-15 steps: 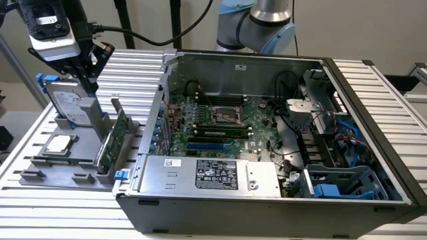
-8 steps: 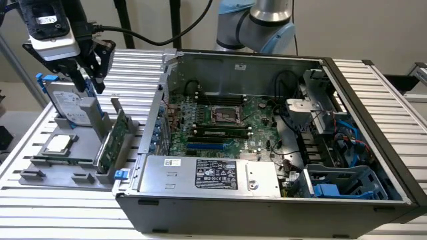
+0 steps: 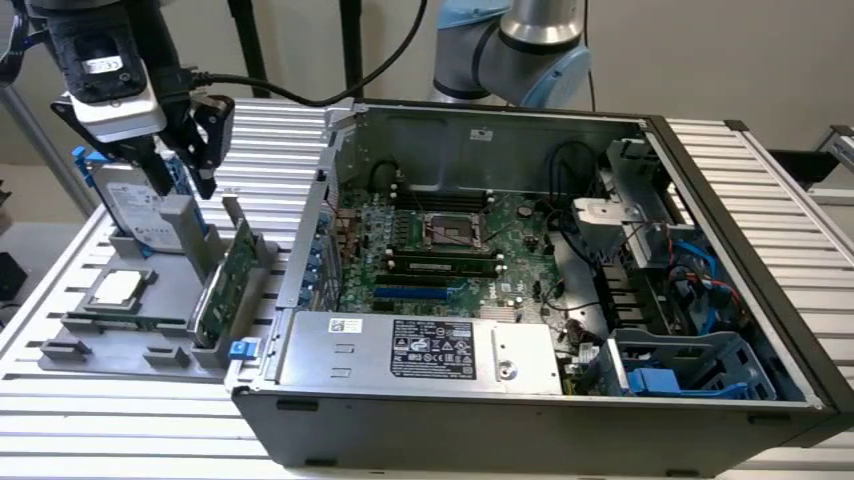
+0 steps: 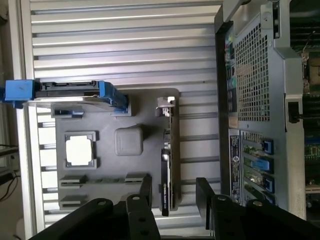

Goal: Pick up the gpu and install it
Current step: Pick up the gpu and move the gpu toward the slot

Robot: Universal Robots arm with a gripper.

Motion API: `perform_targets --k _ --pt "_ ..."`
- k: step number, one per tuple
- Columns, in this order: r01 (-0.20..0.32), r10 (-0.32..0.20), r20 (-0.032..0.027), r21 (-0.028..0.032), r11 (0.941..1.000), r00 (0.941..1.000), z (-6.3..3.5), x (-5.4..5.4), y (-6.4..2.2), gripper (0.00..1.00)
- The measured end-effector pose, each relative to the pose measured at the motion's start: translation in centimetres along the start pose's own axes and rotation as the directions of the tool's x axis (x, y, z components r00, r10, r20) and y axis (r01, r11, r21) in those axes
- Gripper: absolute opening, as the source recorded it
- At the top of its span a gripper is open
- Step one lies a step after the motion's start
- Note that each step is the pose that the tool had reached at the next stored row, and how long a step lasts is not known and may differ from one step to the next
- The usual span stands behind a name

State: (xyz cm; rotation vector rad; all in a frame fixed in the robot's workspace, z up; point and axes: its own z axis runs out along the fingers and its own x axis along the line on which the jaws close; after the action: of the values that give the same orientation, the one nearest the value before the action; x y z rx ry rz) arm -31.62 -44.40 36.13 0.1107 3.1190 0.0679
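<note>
A hard drive [image 3: 138, 208] stands beside the computer case [image 3: 534, 430].

The gpu [image 3: 224, 290] [image 4: 165, 175] is a thin, flat rectangular expansion card standing upright on its long edge. In the exterior view, its green circuit board face shows, turned toward the exterior view's right. In the wrist view, it is seen edge-on as a narrow strip, with a black cover that has pale lettering along its edge and a silver metal end bracket at one end. The card lies along one side of the grey holder, near its border, outside the open computer case and apart from it. It is not installed.
</note>
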Motion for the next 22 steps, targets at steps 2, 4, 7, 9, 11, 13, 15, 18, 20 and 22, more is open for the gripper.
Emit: perform_targets --k 2,4,7,9,11,13,15,18,20,22 --pt "0.0 0.0 0.0 -0.0001 1.0 1.0 0.36 0.1 -0.03 1.0" --pt "0.0 0.0 0.0 0.0 1.0 1.0 0.73 0.1 -0.06 1.0" --pt "0.0 0.0 -0.0001 0.0001 1.0 1.0 1.26 0.2 -0.11 1.0" --pt "0.0 0.0 -0.0001 0.0 1.0 1.0 1.63 0.3 -0.15 1.0" --pt "0.0 0.0 -0.0001 0.0 1.0 1.0 1.98 0.4 -0.2 1.0" --pt "0.0 0.0 0.0 0.0 1.0 1.0 2.36 0.4 -0.25 1.0" --pt "0.0 0.0 0.0 -0.0001 1.0 1.0 2.72 0.4 -0.33 1.0" --pt "0.0 0.0 -0.0001 0.0 1.0 1.0 3.25 0.5 -0.46 1.0" --pt "0.0 0.0 -0.0001 0.0 1.0 1.0 3.61 0.5 -0.56 1.0" --pt "0.0 0.0 -0.0001 -0.0001 1.0 1.0 3.97 0.5 -0.67 1.0"
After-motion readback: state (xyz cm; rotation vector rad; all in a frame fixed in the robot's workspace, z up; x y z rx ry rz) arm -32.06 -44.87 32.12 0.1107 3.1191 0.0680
